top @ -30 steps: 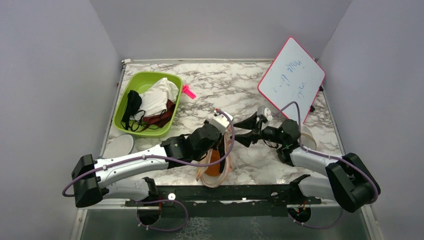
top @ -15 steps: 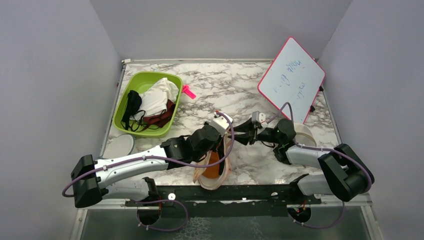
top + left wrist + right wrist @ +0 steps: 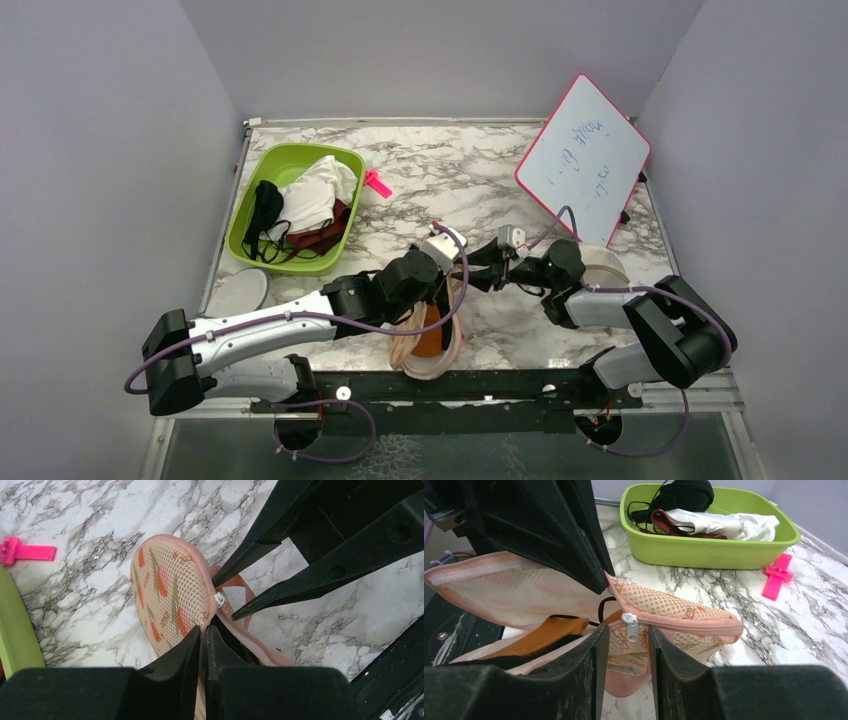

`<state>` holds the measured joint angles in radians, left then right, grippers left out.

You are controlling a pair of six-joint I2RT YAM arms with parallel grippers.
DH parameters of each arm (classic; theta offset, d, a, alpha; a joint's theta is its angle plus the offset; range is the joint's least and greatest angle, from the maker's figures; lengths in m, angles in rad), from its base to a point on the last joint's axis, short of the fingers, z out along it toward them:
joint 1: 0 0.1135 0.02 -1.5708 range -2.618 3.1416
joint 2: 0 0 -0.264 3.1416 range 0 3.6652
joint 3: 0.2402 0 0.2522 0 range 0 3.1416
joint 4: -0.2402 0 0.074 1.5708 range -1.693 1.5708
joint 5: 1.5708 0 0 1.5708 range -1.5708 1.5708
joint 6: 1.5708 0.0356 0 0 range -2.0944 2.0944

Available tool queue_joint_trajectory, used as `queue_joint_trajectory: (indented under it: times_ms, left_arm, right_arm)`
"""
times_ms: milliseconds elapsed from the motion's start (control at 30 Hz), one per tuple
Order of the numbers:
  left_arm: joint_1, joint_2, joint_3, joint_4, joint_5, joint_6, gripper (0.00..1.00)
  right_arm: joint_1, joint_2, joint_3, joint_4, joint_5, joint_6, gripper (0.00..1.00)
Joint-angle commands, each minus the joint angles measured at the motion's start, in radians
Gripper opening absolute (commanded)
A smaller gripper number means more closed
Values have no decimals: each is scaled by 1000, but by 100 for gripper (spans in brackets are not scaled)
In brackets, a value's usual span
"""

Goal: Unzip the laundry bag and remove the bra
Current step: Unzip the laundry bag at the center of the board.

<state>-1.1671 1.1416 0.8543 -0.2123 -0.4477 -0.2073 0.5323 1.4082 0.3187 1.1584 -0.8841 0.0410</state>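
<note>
The peach laundry bag (image 3: pixel 428 345) with carrot marks lies partly unzipped near the table's front edge. The rust-orange bra (image 3: pixel 430 335) shows inside it, and also in the right wrist view (image 3: pixel 544 630). My left gripper (image 3: pixel 202 632) is shut on the bag's pink zipper edge and holds that side up (image 3: pixel 170 590). My right gripper (image 3: pixel 628 642) is open by a narrow gap. Its fingers straddle the white zipper pull (image 3: pixel 629 625) without clamping it. In the left wrist view the right fingers (image 3: pixel 260 545) flank the pull (image 3: pixel 218 599).
A green bin (image 3: pixel 257 243) at the back left holds white, black and dark maroon garments. A pink clip (image 3: pixel 377 183) lies beside it. A tilted whiteboard (image 3: pixel 582 158) stands at the back right. A round white pouch (image 3: pixel 236 292) lies at the left.
My right gripper has moved slightly left and now sits around the zipper pull. My left gripper has kept its hold on the bag's edge.
</note>
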Motion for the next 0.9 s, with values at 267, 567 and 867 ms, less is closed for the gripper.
queue_joint_trajectory:
  times_ms: [267,567,867]
  left_arm:
    - [-3,10,7,60,67,-12,0]
    - [-3,12,8,59,64,-11,0]
    - [-3,2,11,33,18,9,0]
  right_arm:
    - [26,90,-3,164,83,40,34]
    - [28,115,-9,218,121,75,17]
    - [28,66,-10,124,170,59,1]
